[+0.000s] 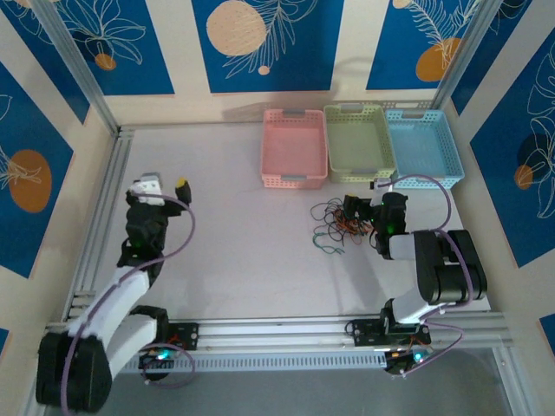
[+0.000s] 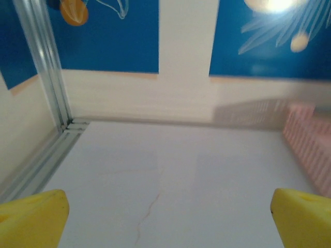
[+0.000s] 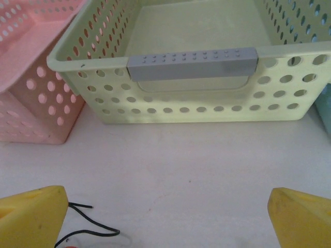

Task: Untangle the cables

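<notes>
Seen from above: a small knotted clump of the cables, black, red-orange and dark green, lying on the white counter toward 3 o'clock of its middle, with loose green loops trailing toward 7 o'clock of the clump. Right at 3 o'clock of that clump, the right tool, low over the strands; touching them or not, cannot tell from this height.

In the right wrist view, the same right tool spread wide and pinching nothing, yellow fingertips in the two bottom corners with bare counter between. One black strand of the cables curling out just beside the fingertip at 7 o'clock. Straight ahead at 12 o'clock, the green basket with a grey handle on its near rim; at 10 o'clock, the pink basket.

Back in the top view, three baskets in a row at 1 o'clock of the counter, touching side by side: pink basket, green basket, blue basket.

Far over at 9 o'clock, well apart from the cables, the left tool. In the left wrist view, left tool likewise spread wide, pinching nothing, bare counter ahead and an aluminium rail at 10 o'clock.
</notes>
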`<state>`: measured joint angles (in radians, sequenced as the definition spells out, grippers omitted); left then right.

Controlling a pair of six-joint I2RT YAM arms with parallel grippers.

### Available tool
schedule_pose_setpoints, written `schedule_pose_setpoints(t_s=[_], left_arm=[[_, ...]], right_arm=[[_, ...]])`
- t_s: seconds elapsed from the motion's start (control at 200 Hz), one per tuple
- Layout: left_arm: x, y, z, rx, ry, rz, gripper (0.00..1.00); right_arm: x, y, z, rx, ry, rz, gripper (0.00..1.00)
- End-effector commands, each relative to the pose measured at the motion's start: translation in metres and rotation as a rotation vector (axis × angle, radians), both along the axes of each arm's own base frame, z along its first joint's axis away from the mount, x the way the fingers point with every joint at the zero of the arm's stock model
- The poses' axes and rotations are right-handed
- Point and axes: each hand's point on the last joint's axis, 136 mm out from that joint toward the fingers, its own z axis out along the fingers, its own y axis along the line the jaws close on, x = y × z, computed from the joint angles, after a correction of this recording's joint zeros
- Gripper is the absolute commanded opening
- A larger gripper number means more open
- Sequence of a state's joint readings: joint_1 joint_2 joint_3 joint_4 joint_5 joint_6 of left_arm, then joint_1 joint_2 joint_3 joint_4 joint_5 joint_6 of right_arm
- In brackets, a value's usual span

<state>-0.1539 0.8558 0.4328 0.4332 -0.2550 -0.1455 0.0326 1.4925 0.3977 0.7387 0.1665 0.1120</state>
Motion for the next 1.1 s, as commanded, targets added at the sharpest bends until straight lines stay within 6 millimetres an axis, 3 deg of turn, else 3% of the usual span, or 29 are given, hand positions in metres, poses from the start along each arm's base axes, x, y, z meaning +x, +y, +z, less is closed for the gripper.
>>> schedule_pose_setpoints(t_s=[0.0,0.125,0.245,0.41,0.535,0.625,0.785,0.92,1.095], left_arm=[[-0.029,-0.003,0.005,-0.173,0.163,-0.009,1.00],[-0.061,-0.022,0.034,-0.173,0.269,-0.139,1.00],[-0.088,-0.047,0.042,-0.162,0.379,-0.307,1.00],[-0.115,-0.075,0.029,-0.183,0.529,-0.489,1.00],[-0.122,-0.078,-0.002,-0.179,0.626,-0.509,1.00],[-0.122,-0.080,-0.012,-0.193,0.604,-0.516,1.00],[-0.120,-0.077,-0.013,-0.183,0.590,-0.502,1.00],[-0.121,-0.076,-0.011,-0.179,0.577,-0.500,1.00],[-0.120,-0.074,-0.012,-0.174,0.571,-0.485,1.00]], right_arm=[[0.003,0.005,0.048,-0.048,-0.045,-0.014,0.99],[-0.008,0.009,0.090,0.053,-0.029,-0.040,0.99],[-0.011,0.005,0.117,0.143,0.032,-0.093,0.99],[0.015,-0.016,0.131,0.243,0.163,-0.178,0.94],[0.044,-0.040,0.119,0.232,0.298,-0.272,0.92],[0.068,-0.056,0.103,0.251,0.388,-0.330,0.91],[0.100,-0.081,0.075,0.257,0.520,-0.424,0.86],[0.118,-0.103,0.064,0.250,0.544,-0.489,0.86],[0.130,-0.109,0.037,0.218,0.659,-0.503,0.80]])
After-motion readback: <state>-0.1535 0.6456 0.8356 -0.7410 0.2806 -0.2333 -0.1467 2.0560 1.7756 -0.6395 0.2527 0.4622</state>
